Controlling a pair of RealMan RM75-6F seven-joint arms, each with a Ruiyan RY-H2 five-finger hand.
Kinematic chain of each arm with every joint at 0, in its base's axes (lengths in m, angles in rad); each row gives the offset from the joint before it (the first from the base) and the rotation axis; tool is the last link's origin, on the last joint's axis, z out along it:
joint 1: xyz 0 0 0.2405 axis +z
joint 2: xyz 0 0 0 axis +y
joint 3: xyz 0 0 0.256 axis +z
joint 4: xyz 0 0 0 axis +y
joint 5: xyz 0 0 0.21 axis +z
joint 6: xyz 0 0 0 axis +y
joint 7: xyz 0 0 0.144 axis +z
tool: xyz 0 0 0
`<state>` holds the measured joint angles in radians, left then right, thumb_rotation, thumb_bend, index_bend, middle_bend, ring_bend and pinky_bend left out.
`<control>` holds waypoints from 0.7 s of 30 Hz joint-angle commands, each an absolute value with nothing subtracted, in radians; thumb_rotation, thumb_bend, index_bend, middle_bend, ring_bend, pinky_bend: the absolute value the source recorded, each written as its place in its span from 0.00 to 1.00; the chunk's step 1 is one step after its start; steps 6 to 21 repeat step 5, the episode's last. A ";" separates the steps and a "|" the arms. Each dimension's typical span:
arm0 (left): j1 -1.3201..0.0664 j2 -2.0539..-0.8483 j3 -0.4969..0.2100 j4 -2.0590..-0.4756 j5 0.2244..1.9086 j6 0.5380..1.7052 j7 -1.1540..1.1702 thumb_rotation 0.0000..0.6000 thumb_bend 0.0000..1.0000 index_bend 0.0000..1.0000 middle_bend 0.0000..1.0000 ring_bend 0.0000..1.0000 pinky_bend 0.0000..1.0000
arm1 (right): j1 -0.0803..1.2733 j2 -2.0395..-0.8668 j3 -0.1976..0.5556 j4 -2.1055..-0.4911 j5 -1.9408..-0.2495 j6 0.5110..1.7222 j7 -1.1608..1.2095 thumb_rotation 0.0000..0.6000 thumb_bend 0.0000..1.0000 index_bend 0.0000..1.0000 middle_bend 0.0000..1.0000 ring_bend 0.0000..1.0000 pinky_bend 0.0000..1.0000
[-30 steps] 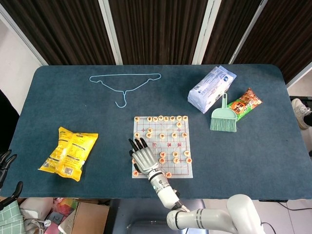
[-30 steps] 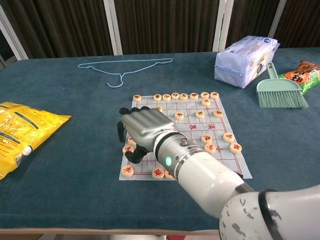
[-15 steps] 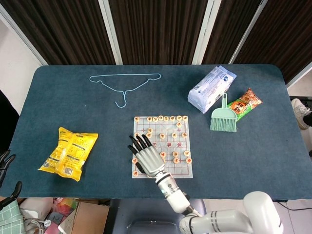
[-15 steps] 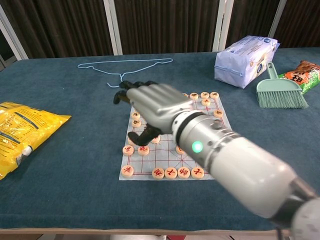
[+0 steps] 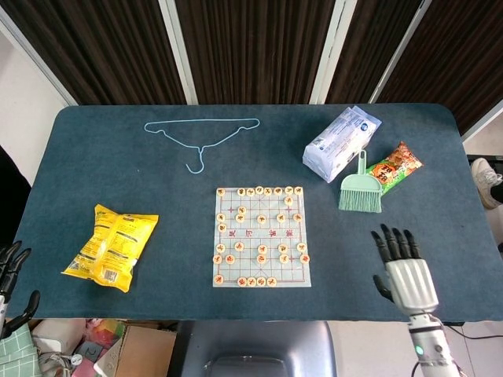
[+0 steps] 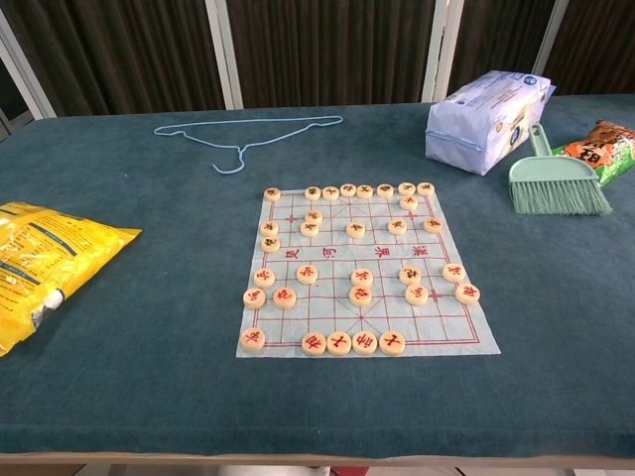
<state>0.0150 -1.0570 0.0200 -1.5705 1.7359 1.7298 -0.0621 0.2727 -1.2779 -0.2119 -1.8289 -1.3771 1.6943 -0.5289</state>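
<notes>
Right hand (image 5: pixel 405 271) empty, fingers spread, over bare blue table (image 5: pixel 456 236) well right of the square paper chess board (image 5: pixel 262 236) with round wooden pieces (image 5: pixel 281 249); approach from above, pinch one disc only, avoid nudging neighbours; left hand (image 5: pixel 9 275) barely visible, state unclear

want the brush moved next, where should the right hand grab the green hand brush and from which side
Probably by the handle: the green hand brush lies flat, its slim handle pointing away toward the blue pack and its wide bristles toward the robot. The right hand, open nearby, could come from above, closing across the handle.
</notes>
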 commanded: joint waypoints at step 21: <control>0.001 -1.036 0.049 -1.624 1.734 1.655 -0.015 1.00 0.44 0.00 0.00 0.00 0.04 | 0.088 -1.268 -0.234 -1.697 -1.571 1.852 -0.347 1.00 0.43 0.00 0.00 0.00 0.00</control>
